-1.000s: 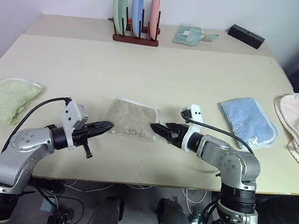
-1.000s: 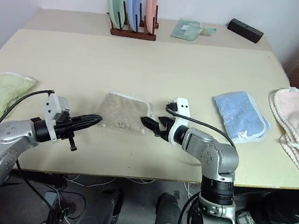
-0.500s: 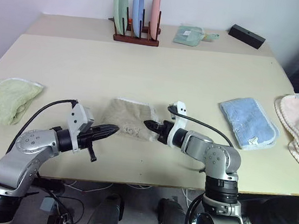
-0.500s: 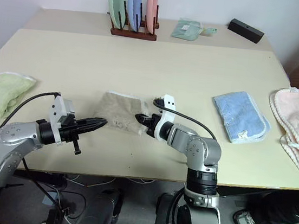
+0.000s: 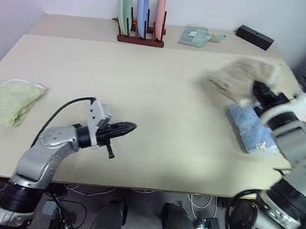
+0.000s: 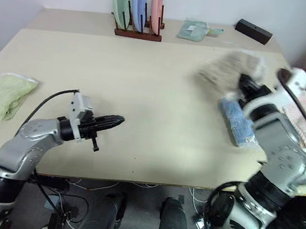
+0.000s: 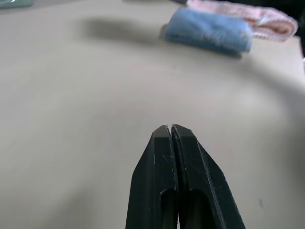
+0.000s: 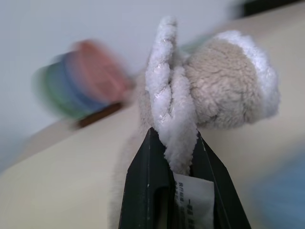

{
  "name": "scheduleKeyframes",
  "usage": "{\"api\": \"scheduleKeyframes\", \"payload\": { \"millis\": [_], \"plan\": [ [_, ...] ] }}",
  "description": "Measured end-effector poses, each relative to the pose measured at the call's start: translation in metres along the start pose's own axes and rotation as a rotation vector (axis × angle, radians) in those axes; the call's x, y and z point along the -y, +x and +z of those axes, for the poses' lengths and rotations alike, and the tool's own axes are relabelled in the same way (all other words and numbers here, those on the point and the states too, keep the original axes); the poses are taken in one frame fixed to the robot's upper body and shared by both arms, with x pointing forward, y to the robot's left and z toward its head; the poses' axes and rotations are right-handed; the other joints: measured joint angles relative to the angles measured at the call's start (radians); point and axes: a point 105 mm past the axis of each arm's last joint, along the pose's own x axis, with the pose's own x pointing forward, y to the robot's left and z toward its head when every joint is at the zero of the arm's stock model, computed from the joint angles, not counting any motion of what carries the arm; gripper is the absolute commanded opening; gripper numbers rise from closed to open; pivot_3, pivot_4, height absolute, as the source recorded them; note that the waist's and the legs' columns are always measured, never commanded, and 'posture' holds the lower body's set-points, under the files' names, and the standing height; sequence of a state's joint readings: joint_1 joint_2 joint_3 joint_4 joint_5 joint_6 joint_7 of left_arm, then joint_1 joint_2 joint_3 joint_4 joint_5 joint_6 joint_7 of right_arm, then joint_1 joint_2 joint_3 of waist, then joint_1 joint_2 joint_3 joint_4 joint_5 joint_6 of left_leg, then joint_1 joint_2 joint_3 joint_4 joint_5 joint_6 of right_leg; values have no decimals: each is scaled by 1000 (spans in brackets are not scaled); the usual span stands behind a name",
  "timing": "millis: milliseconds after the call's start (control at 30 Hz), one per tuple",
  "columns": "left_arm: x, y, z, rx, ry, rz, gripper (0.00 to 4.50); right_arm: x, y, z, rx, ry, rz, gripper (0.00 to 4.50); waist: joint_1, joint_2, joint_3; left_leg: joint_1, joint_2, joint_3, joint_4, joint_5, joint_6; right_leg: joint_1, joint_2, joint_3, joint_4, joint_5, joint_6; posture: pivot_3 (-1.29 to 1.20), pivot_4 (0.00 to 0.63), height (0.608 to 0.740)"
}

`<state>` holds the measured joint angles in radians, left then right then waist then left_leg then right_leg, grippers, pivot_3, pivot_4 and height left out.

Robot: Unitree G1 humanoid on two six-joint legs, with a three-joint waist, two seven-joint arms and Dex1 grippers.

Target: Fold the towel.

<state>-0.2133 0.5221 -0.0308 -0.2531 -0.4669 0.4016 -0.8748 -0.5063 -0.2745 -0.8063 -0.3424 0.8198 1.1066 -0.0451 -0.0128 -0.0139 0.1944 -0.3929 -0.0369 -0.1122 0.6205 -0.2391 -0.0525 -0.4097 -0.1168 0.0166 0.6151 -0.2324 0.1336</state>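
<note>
Above the right side of the desk (image 5: 144,91), over the light-blue towel (image 5: 249,129), the towel (image 5: 238,77) was held in the air, clamped at its white corded edge by the right hand (image 8: 174,162). It was judged soft, light and limp, best taken at edge or corner. It was bunched, so its long axis could not be told. The left hand (image 7: 171,136) was pressed together and empty, over bare desk

R gripper (image 8: 177,157) clamps the beige towel (image 8: 224,98) by its white edging, w/ a white label between the fingers. Blurred plates (image 8: 78,81) behind, on tan table (image 8: 57,191).
</note>
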Motion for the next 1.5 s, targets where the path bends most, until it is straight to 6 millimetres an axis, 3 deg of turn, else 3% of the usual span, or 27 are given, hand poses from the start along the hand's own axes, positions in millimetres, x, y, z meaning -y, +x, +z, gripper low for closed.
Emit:
{"api": "scheduleKeyframes", "payload": {
  "millis": [133, 333, 433, 567, 767, 900, 967, 1033, 1167, 1300, 1500],
  "plan": [
    [3, 11, 1, 16, -4, -41, 0, 66, -36, -21, -55, 55, -259, 72, -8, 2, 0, 1, 0, 2, 0, 0, 0, 0, 0, 2, 0, 0, 0, 0, 150, 740],
    [7, 16, -6, -2, -9, -78, 0, 88, -53, -38, -111, 89, -345, 72, -21, 6, 0, 1, 0, 2, 1, 0, 1, 1, 0, 2, 0, -1, -1, 0, 150, 740],
    [7, 16, -7, -7, -7, -76, 0, 88, -53, -35, -95, 97, -338, 921, -21, 6, 0, 1, 0, 2, 1, 0, 1, 1, 0, 2, 0, 0, 0, 0, 150, 740],
    [7, 16, -8, -7, -5, -74, 0, 88, -56, -12, -16, 29, -340, 2757, -19, 6, 0, 1, 0, 2, 1, 0, 1, 1, 0, 3, 0, 0, 0, 0, 150, 740],
    [-3, 16, -15, -5, -10, -11, 0, 85, -71, 31, 99, -213, -359, 2757, -2, 6, 0, 1, 0, 3, 2, 0, 1, 1, 0, 2, 0, -1, 0, 0, 150, 740],
    [-46, 3, -21, -14, 49, 204, 0, 74, -75, 64, 199, -354, -318, 2757, -3, 6, 0, 1, 0, 3, 2, 0, 1, 1, 0, 2, 0, -1, 0, 0, 150, 740],
    [-62, -10, -27, -30, 58, 283, 0, 56, -70, 66, 173, -488, -226, 2757, -7, 6, 0, 1, 0, 3, 1, 0, 1, 1, 0, 2, 0, -1, 1, 0, 150, 740],
    [-70, -21, -30, -46, 77, 326, 0, 25, -55, 47, 71, -677, -56, 2757, -10, 6, 0, 1, 0, 3, 1, 0, 1, 1, 0, 3, 0, -1, 1, 0, 150, 740],
    [-76, -37, -29, -57, 111, 373, 0, -18, -34, -13, -97, -809, 250, 2757, -3, 5, 0, 1, 0, 2, 2, 0, 1, 1, 0, 2, -1, -1, 1, 0, 150, 740],
    [-72, -53, -36, -74, 108, 411, 0, -31, -21, -46, -182, -836, 396, 2757, 2, 4, 1, -1, -1, 3, 3, 0, 1, 1, -1, 2, -3, -1, 1, 0, 150, 740],
    [-61, -53, -28, -59, 119, 402, 0, -38, -15, -81, -273, -791, 535, 2757, 3, 3, 1, -1, -1, 1, 3, 0, 1, 1, -1, 1, -2, -1, 1, 0, 150, 740]
  ]
}}
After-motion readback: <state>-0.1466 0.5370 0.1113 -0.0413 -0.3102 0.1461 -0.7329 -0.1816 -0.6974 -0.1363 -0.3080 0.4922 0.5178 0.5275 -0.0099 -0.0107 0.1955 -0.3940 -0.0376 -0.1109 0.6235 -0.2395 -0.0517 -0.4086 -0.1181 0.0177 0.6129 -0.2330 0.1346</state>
